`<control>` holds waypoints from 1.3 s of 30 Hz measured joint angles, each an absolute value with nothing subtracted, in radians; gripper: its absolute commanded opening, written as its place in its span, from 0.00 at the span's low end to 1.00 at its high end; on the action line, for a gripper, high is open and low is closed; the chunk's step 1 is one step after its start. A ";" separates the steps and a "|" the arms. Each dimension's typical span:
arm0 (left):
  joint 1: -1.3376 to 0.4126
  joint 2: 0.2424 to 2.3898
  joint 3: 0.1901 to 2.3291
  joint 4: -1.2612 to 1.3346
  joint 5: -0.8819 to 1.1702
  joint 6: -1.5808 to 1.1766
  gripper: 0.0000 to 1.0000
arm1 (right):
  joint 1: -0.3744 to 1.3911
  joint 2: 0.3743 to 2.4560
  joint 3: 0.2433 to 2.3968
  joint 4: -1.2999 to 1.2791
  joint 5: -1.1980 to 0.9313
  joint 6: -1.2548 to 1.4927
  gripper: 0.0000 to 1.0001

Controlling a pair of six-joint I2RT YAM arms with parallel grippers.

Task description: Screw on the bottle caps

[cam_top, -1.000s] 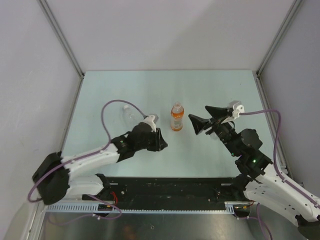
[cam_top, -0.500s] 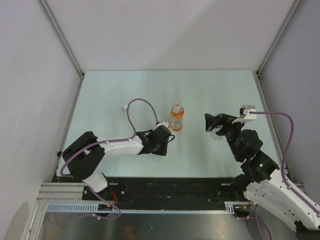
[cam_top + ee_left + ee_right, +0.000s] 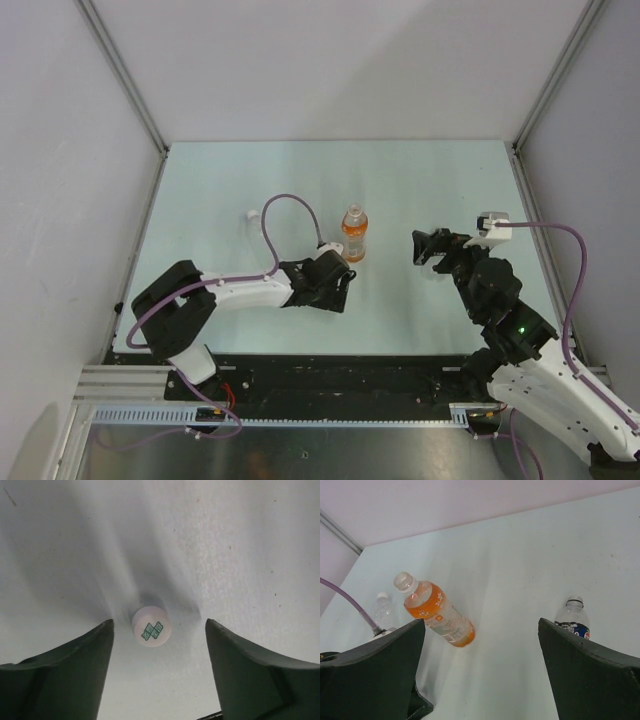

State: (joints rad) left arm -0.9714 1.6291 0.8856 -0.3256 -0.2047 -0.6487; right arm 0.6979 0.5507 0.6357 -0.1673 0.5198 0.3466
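A white bottle cap with a green print lies flat on the table, between the fingers of my open left gripper and nearer the left one. In the top view the left gripper is low, just near-left of the upright orange-tinted bottle, whose mouth is open. My right gripper is open and empty. Ahead of it stand the orange bottle, the Pepsi-labelled bottle and the plain clear bottle with a white cap on. The black cap is out of view.
The clear bottle's white cap shows at the table's left. The pale table is bounded by grey walls on three sides. The left arm's purple cable loops above the table.
My left gripper has lowered towards the table beside the orange bottle. My right gripper has drawn back a little to the right.
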 measured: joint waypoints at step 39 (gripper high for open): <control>-0.996 0.541 0.521 -0.374 -0.712 -0.719 1.00 | 1.137 1.705 1.052 -0.235 0.274 0.206 0.59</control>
